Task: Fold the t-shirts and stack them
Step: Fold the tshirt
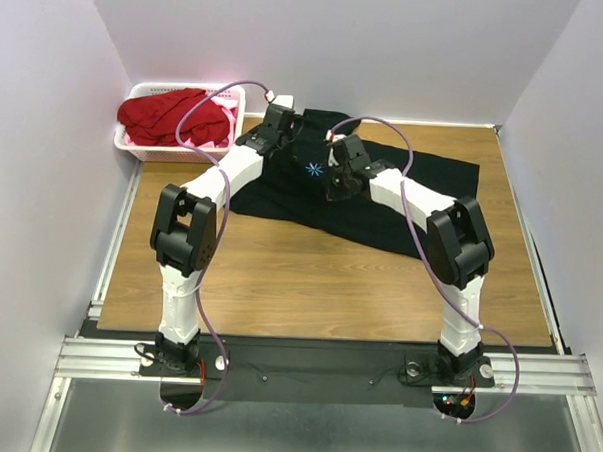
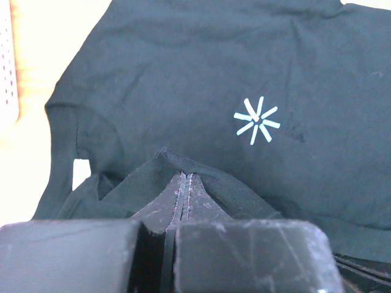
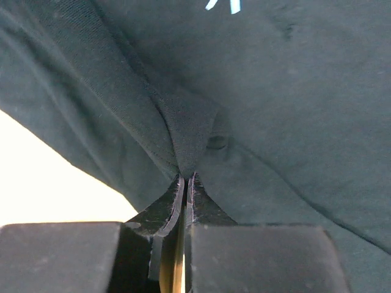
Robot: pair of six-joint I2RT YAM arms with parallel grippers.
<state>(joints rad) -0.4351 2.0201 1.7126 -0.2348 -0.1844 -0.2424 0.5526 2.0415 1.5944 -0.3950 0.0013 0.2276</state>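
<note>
A large black t-shirt (image 1: 423,186) with a light-blue asterisk logo (image 1: 313,169) lies spread across the back of the wooden table. My left gripper (image 1: 278,125) hangs over its left part, shut on a pinched fold of the black cloth (image 2: 183,166); the logo (image 2: 257,120) shows just beyond. My right gripper (image 1: 335,187) sits over the shirt's middle, near the logo, shut on a raised ridge of the same cloth (image 3: 186,137). A red t-shirt (image 1: 166,115) and some pink cloth (image 1: 200,134) lie bunched in the basket.
The white slotted basket (image 1: 143,151) stands at the back left corner, close to my left arm. Bare wooden tabletop (image 1: 309,276) lies between the shirt and the arm bases. White walls close in the back and both sides.
</note>
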